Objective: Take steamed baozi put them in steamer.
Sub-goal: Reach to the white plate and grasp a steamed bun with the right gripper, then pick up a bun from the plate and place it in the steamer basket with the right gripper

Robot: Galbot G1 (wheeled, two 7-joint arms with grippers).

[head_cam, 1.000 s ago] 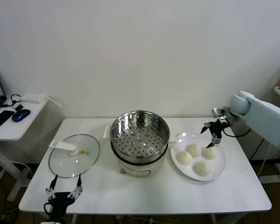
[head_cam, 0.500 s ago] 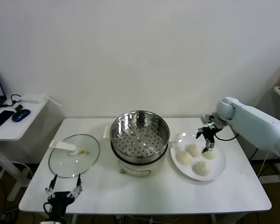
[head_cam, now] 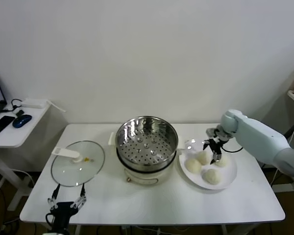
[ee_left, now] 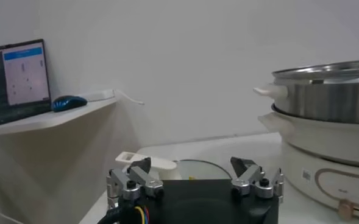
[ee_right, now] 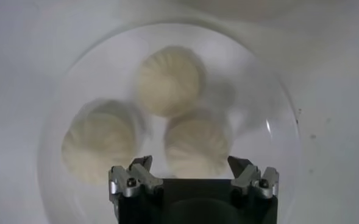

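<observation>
Right gripper [head_cam: 211, 148], jaws spread wide and empty, hovers over the steamed baozi [head_cam: 203, 157] on the white plate [head_cam: 229, 178], having shifted leftward from the plate's far rim. Steamer [head_cam: 147, 140] stands mid-table [head_cam: 161, 200] beside a glass lid [head_cam: 77, 163]. Left gripper [head_cam: 67, 201], open, waits at the near edge; white wall behind.

The right arm reaches in from the side, its hand [head_cam: 213, 151] pointing down with fingers spread wide. The left hand [head_cam: 67, 201] is held raised and idle, fingers apart.

Office-like lab, white table [head_cam: 152, 205], side-desk laptop [ee_left: 17, 82]
</observation>
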